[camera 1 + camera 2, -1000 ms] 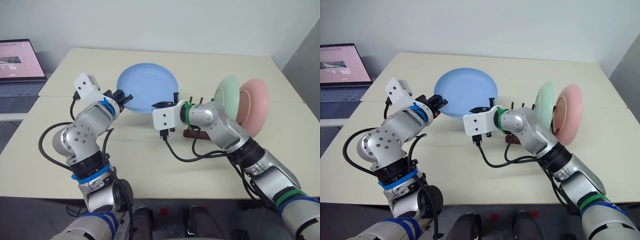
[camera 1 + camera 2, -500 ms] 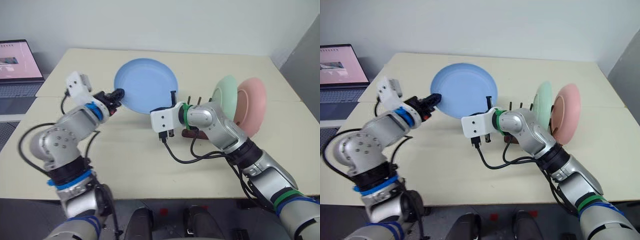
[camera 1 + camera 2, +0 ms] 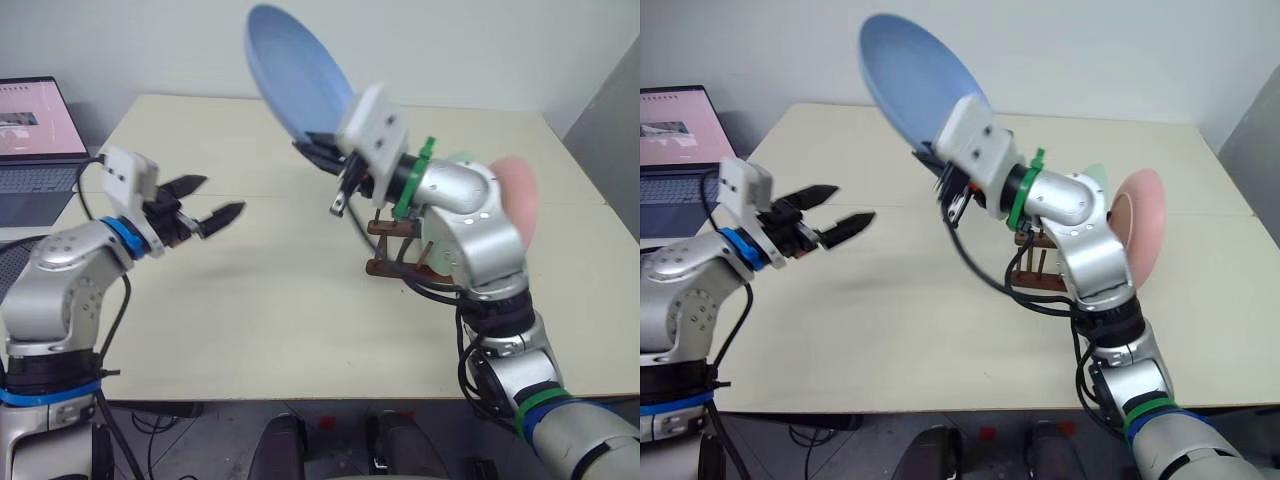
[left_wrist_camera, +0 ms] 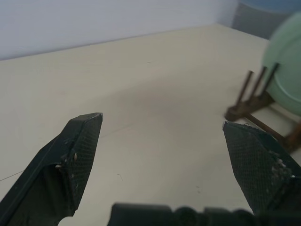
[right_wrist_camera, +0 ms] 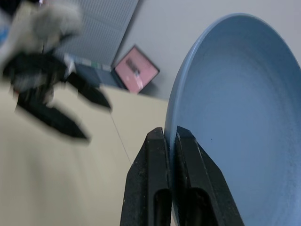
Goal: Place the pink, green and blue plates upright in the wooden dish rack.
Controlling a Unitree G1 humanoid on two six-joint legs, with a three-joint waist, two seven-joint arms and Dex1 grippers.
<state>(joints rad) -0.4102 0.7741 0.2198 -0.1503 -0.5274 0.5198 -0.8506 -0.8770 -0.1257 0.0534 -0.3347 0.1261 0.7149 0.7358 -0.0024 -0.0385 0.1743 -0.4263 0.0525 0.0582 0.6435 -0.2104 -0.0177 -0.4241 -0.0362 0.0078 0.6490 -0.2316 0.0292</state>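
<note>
wide-spread left claw (image 4: 162, 141) over table (image 4: 141, 84), green plate (image 4: 284, 77) upright in wooden dish rack (image 4: 254, 101)

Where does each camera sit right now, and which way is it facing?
Left and right eye views: on the head, looking down over the table; both arms show, right gripper holding the blue plate aloft.
Left wrist view: looks along the open left gripper toward the wooden dish rack and green plate.
Right wrist view: looks along shut jaws pinching the blue plate's rim, toward the laptop.
Shared: left gripper, blue plate.
</note>
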